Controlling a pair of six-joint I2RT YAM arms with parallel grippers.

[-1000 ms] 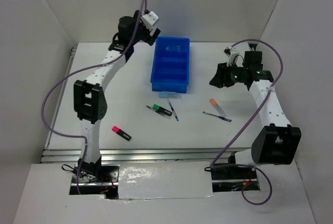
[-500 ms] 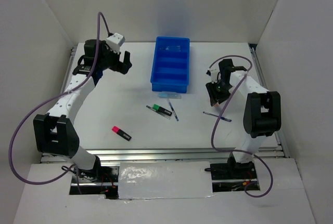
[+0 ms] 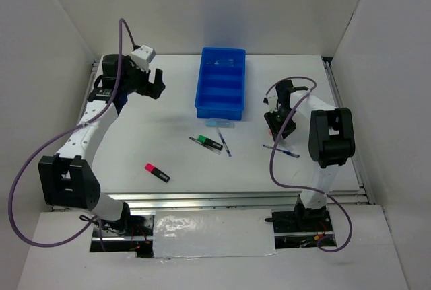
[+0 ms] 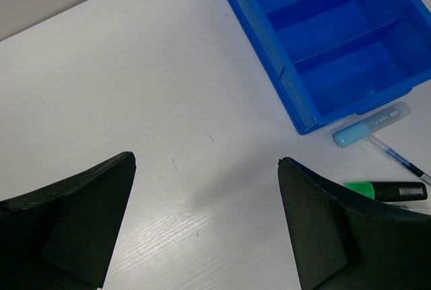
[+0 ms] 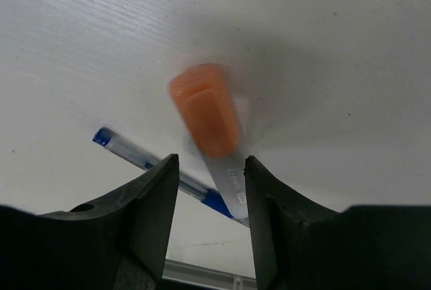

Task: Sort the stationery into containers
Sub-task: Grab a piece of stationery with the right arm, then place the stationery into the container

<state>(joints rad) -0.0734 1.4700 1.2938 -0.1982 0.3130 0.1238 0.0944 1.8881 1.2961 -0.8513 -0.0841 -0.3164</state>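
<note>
The blue four-compartment tray (image 3: 200,88) stands at the back centre, and its compartments look empty. My right gripper (image 3: 278,123) is down at the table, open, with its fingers on either side of the orange-capped clear marker (image 5: 205,112). The marker lies against the right finger. A blue pen (image 5: 135,155) lies just under it and also shows in the top view (image 3: 281,150). My left gripper (image 3: 152,83) is open and empty at the back left. A green marker (image 3: 211,143), a thin pen (image 3: 224,143), a light-blue-capped item (image 3: 222,123) and a pink marker (image 3: 157,172) lie on the table.
White walls enclose the table on three sides. In the left wrist view the tray (image 4: 262,41), the light-blue-capped item (image 4: 370,123) and the green marker (image 4: 384,190) lie to the right of my open left gripper (image 4: 207,162).
My left arm has swung from beside the tray out to the back left. My right arm has folded in and lowered its gripper over the orange marker.
</note>
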